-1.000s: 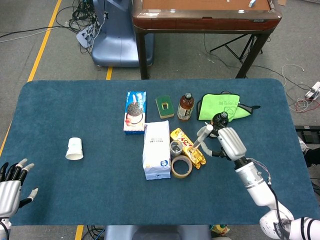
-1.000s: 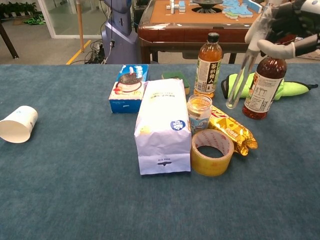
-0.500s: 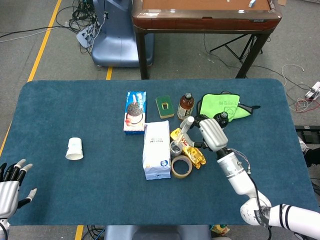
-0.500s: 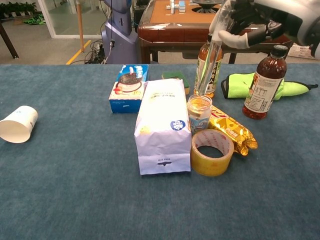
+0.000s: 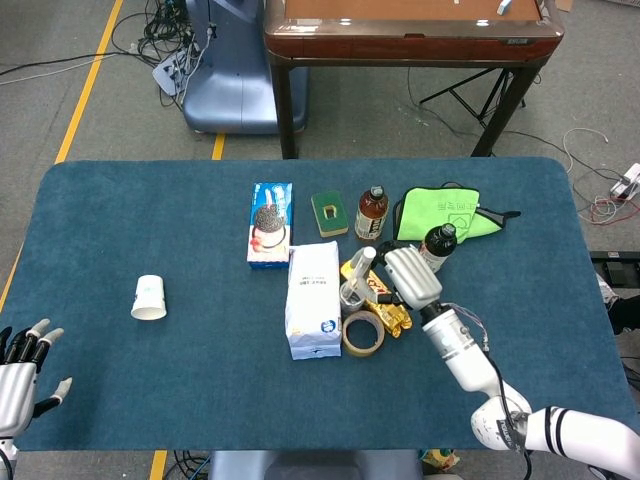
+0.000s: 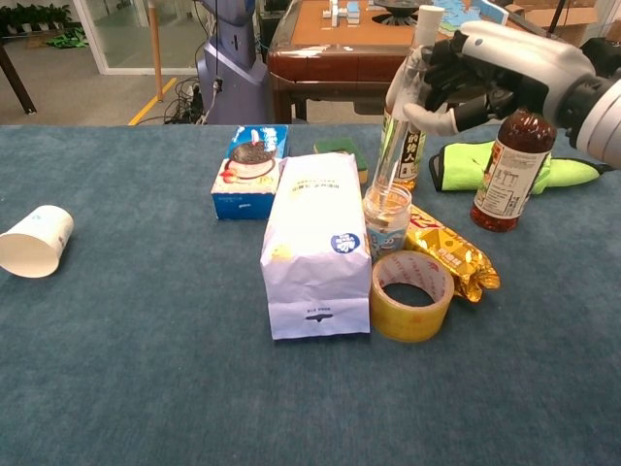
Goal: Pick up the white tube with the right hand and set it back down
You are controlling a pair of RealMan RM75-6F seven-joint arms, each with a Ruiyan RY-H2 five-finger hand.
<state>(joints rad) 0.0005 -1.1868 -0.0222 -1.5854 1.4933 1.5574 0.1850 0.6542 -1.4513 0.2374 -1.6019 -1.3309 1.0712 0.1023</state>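
The blue worktop is carrying a tight cluster of things at its centre, and the right hand is working directly above that cluster. Its fingers are pinching the white tube near its upper end, so the tube is hanging almost upright, tilted slightly, with its lower tip sitting in or just over the mouth of the small glass jar.

Judging from this, the set-down is in hand, and doing it well means lowering the tube straight along its own axis. The white paper bag is standing just at 9 o'clock of the jar, the tea bottle at 12 o'clock behind it, the tape roll at 6 o'clock and the gold snack packet at 4 o'clock, so any sideways swing is risking a knock. The fingers should be releasing only once the tip is resting on something firm.

The left hand is hovering at the near left edge, fingers spread, holding nothing.
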